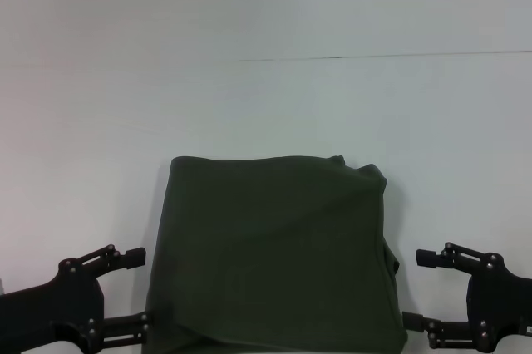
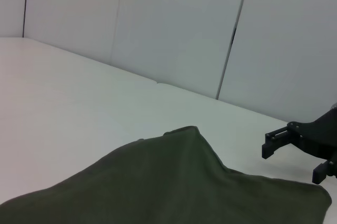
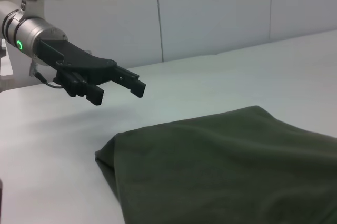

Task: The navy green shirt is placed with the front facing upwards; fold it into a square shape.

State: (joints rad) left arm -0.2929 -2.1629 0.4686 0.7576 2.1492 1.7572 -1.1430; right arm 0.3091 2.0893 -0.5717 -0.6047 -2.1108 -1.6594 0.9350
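On the white table (image 1: 266, 105), near its front edge: the navy green shirt (image 1: 274, 254), folded into a roughly square dark olive block, plain cloth upward, one far corner slightly bunched. Left of the shirt, just beside its near corner: left gripper (image 1: 133, 287), jaws apart, holding nothing. Right of the shirt, just beside its near right edge: right gripper (image 1: 422, 289), jaws apart, likewise holding nothing.
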